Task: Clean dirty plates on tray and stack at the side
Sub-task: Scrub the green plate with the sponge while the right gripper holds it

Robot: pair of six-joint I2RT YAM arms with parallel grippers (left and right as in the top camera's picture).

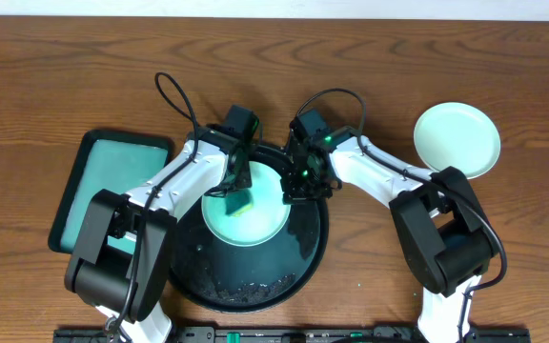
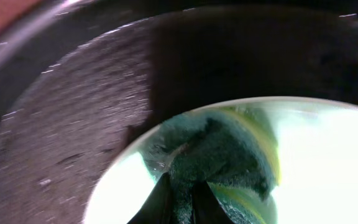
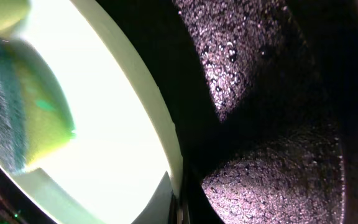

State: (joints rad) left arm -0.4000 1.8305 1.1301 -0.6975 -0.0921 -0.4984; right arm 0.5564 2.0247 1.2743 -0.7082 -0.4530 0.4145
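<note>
A mint-turquoise plate (image 1: pixel 260 221) lies on the round black tray (image 1: pixel 255 293). My left gripper (image 1: pixel 240 191) is shut on a yellow-green sponge (image 1: pixel 239 204) with a dark scrub side, pressed onto the plate's left part. In the left wrist view the sponge (image 2: pixel 219 149) sits between my fingertips (image 2: pixel 166 193) on the bright plate (image 2: pixel 328 168). My right gripper (image 1: pixel 294 187) is shut on the plate's right rim; in the right wrist view the rim (image 3: pixel 166 143) runs down into the jaws of the gripper (image 3: pixel 178 208). A second, pale plate (image 1: pixel 457 140) rests on the table at the right.
A rectangular teal tray (image 1: pixel 103 176) with a dark rim lies at the left, partly under my left arm. Dark specks and wet grit cover the black tray's floor (image 3: pixel 272 180), thickest near its front edge (image 1: pixel 241 286). Cables arch over both wrists.
</note>
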